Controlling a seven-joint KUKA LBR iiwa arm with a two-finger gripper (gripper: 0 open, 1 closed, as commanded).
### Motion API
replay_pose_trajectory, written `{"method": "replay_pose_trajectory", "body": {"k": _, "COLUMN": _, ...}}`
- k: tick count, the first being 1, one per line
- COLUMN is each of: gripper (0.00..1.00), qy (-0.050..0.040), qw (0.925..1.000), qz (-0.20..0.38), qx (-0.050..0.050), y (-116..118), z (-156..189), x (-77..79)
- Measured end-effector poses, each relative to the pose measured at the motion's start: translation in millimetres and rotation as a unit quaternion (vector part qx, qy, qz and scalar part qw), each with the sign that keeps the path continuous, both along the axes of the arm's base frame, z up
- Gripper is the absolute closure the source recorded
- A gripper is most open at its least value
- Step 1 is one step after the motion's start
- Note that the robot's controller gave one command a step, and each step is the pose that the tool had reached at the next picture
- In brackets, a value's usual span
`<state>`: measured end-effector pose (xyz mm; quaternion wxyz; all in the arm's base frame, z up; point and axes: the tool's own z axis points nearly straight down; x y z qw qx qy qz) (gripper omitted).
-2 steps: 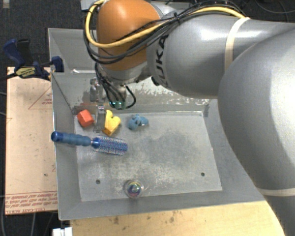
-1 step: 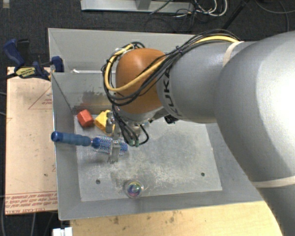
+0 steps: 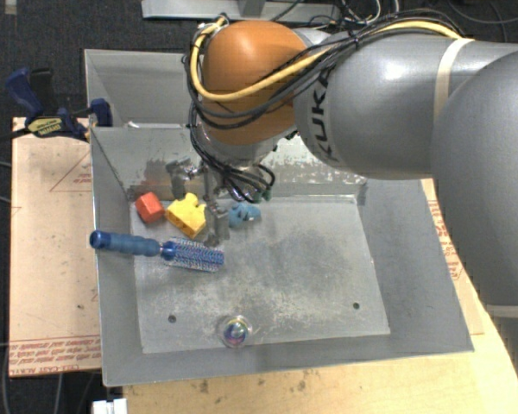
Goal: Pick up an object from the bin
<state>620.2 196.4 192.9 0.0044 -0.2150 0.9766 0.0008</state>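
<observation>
Peeking from under the arm (image 3: 388, 102): a pale blue thing (image 3: 244, 216), perhaps plastic.

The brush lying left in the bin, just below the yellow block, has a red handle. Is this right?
Not quite: the camera view shows the brush with a blue handle; it does lie left, just below the yellow block.

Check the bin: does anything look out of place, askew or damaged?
Nothing looks damaged or spilled. One small shiny ball sits alone near the front of the bin, apart from the orange block, yellow block and blue brush grouped at its left.
</observation>
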Motion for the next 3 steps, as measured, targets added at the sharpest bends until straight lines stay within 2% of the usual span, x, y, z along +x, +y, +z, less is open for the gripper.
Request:
{"method": "replay_pose_trajectory", "body": {"k": 1, "gripper": 0.00, "qy": 0.0077, "qw": 0.9999, "qz": 0.015, "qx": -0.002, "y": -12.6, "z": -75.6, "x": -33.8}}
{"method": "replay_pose_trajectory", "body": {"k": 2, "gripper": 0.00, "qy": 0.0040, "qw": 0.9988, "qz": 0.048, "qx": -0.001, "y": -21.3, "z": -125.9, "x": -2.2}}
{"method": "replay_pose_trajectory", "body": {"k": 3, "gripper": 1.00, "qy": 0.0029, "qw": 0.9988, "qz": 0.048, "qx": 0.000, "y": -20.5, "z": -122.3, "x": -1.6}}
